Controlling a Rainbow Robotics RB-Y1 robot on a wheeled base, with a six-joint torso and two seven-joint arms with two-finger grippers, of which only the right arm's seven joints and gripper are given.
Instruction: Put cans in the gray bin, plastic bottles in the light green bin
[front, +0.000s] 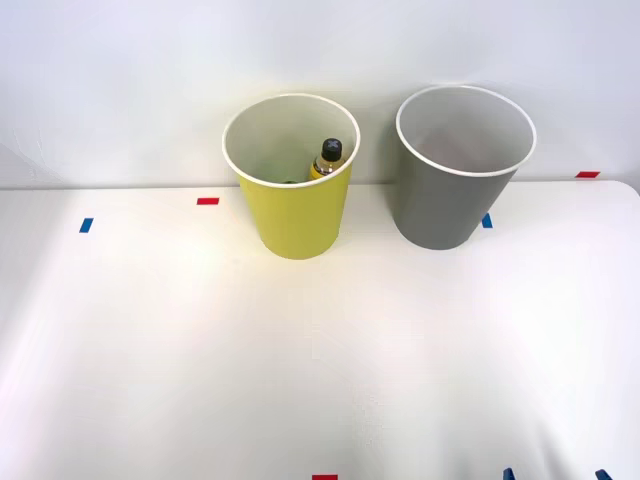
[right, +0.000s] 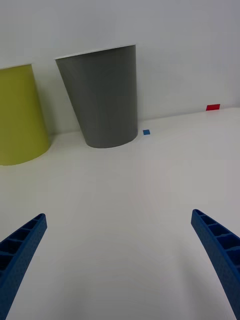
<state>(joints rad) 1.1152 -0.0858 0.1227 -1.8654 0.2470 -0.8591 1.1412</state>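
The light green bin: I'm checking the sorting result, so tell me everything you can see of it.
The light green bin is a round, tapered yellow-green wastebasket with a thin white rim and whitish inside, plastic by its look. It stands upright on the white table near the back edge, to the robot's left of the gray bin, apart from it. Inside, a plastic bottle with a black cap leans against the wall on the gray bin's side; something dark lies beside it, too hidden to identify.

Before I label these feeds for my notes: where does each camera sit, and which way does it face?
Front view: above the arms, looking down at the table, light green bin with a plastic bottle inside, and gray bin; blue tips at the bottom edge.
Right wrist view: low over the table, facing both bins; open jaws of the right gripper.
Shared: both bins, table.
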